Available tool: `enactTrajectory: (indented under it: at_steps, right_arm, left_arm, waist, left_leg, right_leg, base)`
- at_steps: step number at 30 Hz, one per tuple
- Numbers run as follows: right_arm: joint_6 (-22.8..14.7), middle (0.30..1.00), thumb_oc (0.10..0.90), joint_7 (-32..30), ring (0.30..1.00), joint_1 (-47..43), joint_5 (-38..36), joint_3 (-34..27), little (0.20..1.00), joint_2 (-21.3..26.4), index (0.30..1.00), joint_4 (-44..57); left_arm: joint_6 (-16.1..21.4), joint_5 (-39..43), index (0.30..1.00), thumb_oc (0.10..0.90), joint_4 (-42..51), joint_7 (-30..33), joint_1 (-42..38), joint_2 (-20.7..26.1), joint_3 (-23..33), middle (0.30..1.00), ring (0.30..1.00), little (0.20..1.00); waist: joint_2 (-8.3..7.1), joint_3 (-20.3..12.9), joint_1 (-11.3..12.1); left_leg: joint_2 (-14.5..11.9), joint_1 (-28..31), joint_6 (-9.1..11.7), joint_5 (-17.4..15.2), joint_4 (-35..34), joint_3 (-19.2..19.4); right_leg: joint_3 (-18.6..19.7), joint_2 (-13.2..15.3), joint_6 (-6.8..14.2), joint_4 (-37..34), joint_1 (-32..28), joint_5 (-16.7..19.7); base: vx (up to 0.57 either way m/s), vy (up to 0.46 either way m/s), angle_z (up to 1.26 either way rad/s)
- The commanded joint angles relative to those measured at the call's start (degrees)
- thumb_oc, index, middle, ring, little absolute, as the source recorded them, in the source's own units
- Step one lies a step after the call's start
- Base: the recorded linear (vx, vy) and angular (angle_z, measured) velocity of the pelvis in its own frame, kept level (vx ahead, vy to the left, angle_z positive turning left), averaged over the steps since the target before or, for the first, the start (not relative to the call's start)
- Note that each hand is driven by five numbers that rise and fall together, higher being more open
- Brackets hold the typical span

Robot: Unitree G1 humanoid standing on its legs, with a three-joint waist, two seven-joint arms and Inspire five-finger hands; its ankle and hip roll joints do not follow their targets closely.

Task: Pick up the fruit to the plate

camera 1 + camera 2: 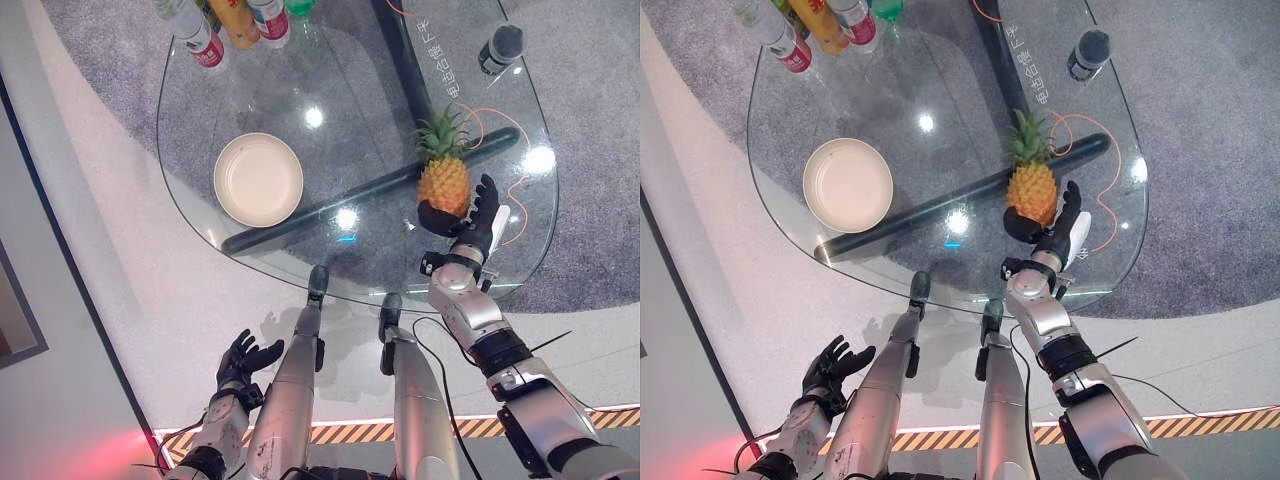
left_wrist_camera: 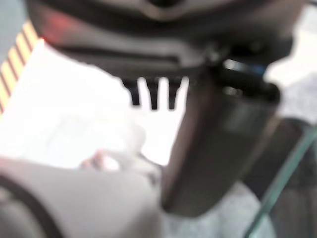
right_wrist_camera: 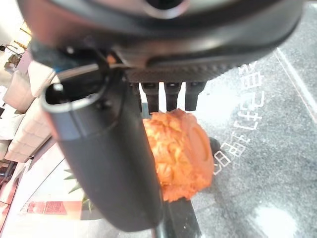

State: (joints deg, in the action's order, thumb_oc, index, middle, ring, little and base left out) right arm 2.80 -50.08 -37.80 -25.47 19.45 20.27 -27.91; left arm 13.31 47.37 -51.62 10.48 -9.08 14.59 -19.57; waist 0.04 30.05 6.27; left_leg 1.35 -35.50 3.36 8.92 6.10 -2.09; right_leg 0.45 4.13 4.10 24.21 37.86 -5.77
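gripping stage | pineapple [image 1: 444, 180] on the glass table [image 1: 370, 110], cupped at its base by the right hand [image 1: 470, 222], fingers not yet curled round it for a lift | plate [image 1: 258, 179] well apart | left hand [image 1: 243, 357] hung low, fingers loosely spread

One pineapple [image 1: 444, 180] lies on its side on the one glass table [image 1: 380, 120], and one cream plate [image 1: 258, 179] lies on the same glass. At the table's far edge there are at least four bottles [image 1: 235, 20] in a cluster, cut off by the frame so the full count cannot be told. One dark cylindrical object [image 1: 499, 47] stands apart at the far right.
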Motion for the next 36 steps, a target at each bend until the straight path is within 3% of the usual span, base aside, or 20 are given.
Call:
enactTrajectory:
  at_steps: [1,10,20,21,22,23,29,36]
  right_arm:
    - [-3.58,0.9,0.8,0.08,0.9,-2.16,-1.09,-1.35,0.9,4.11,0.9,0.44]
    - [-1.38,0.9,0.8,4.55,0.9,-5.83,0.68,-0.66,0.9,5.66,0.9,-1.57]
    - [4.59,0.9,0.8,10.01,0.9,-9.78,3.31,1.78,0.9,9.02,0.9,-5.71]
    - [5.11,0.707,0.575,10.69,0.707,-9.99,3.29,1.95,0.675,9.24,0.707,-6.42]
    - [5.93,0.618,0.471,11.06,0.618,-10.31,2.89,2.23,0.571,9.55,0.618,-7.0]
    - [6.94,0.3,0.1,11.54,0.3,-10.45,2.55,2.52,0.2,9.68,0.3,-7.51]
    - [8.95,0.3,0.1,13.65,0.3,-11.03,0.41,3.92,0.2,10.64,0.3,-9.33]
    - [8.82,0.3,0.1,14.76,0.3,-11.22,-0.46,4.23,0.2,11.11,0.3,-9.46]
  left_arm:
    - [0.69,0.9,0.9,0.8,0.19,1.21,1.8,-1.8,-1.83,0.9,0.9,0.9]
    - [0.63,1.34,0.9,0.8,0.99,1.2,1.86,-1.39,-2.43,0.9,0.9,0.9]
    - [0.49,2.03,0.9,0.8,1.6,-0.16,1.9,-0.5,-2.54,0.9,0.9,0.9]
    - [0.46,2.07,0.9,0.8,1.71,-0.18,1.85,-0.41,-2.62,0.9,0.9,0.9]
    - [0.36,2.05,0.9,0.8,1.86,-0.22,1.84,-0.24,-2.58,0.9,0.9,0.9]
    - [0.42,2.05,0.9,0.8,1.83,-0.33,1.85,-0.12,-2.54,0.9,0.9,0.9]
    - [0.7,2.26,0.9,0.8,2.7,-0.4,2.22,0.7,-2.71,0.9,0.9,0.9]
    - [2.37,2.77,0.9,0.8,4.28,-0.81,2.57,1.4,-2.29,0.9,0.9,0.9]
  waist:
    - [1.68,-0.26,-0.33]
    - [2.05,-0.26,0.48]
    - [2.2,-0.26,1.33]
    - [2.18,-0.26,1.42]
    - [2.15,-0.26,1.53]
    - [2.09,-0.26,1.61]
    - [1.92,-0.26,2.02]
    - [1.95,-0.26,2.17]
  left_leg:
    - [6.39,-1.17,-4.25,-8.97,9.19,-0.61]
    - [6.6,-2.47,-4.09,-8.76,9.58,-1.2]
    - [6.82,-3.23,-3.97,-8.62,9.92,-1.78]
    - [6.78,-3.31,-3.97,-8.63,9.95,-1.81]
    - [6.81,-3.39,-3.99,-8.6,9.99,-1.88]
    - [6.77,-3.4,-4.0,-8.62,9.98,-1.96]
    - [6.79,-3.6,-4.03,-8.48,9.8,-2.21]
    - [6.71,-3.51,-4.08,-8.67,9.93,-2.23]
  right_leg:
    - [-4.06,-1.88,-0.13,-10.4,-0.85,8.54]
    - [-4.71,-1.77,0.02,-9.46,0.71,8.49]
    - [-5.17,-1.7,0.06,-8.94,1.41,8.27]
    - [-5.28,-1.66,0.09,-8.89,1.48,8.25]
    - [-5.41,-1.68,0.1,-8.8,1.61,8.29]
    - [-5.53,-1.66,0.14,-8.75,1.64,8.3]
    - [-5.95,-1.7,0.17,-8.76,1.86,8.32]
    - [-6.0,-1.73,0.19,-8.49,1.88,8.13]
  base:
    - [0.0,0.0,0.0]
    - [0.0,0.0,0.0]
    - [0.0,0.002,0.01]
    - [0.0,0.001,0.06]
    - [0.01,-0.004,0.07]
    - [0.01,-0.009,0.11]
    - [0.0,-0.006,0.05]
    - [0.0,-0.001,0.0]
